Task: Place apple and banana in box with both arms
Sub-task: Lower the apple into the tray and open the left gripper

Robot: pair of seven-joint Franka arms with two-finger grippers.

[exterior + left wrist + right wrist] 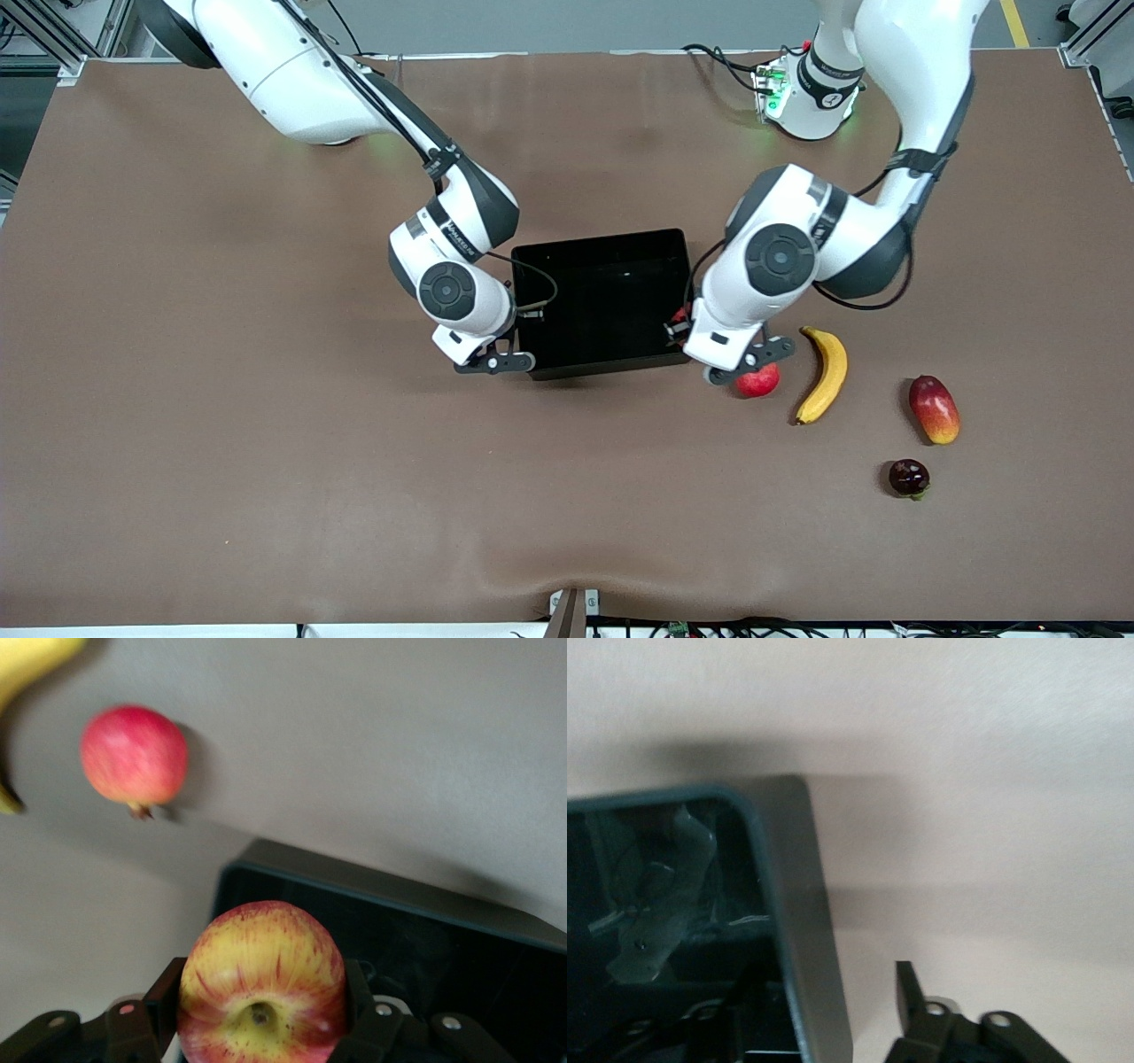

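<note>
my left gripper [261, 1028] clamps the apple [261, 979], hanging over the box [611, 354] corner for the drop | my right gripper [496, 361] open astride box wall, steadying | banana [824, 375] waits on table

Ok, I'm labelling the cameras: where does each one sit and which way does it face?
Front: high across the table, facing the robots; left arm and right arm show.
Left wrist: past the left hand holding the apple, onto the box.
Right wrist: past the right hand, onto the box's wall.
Shared: the box.
</note>
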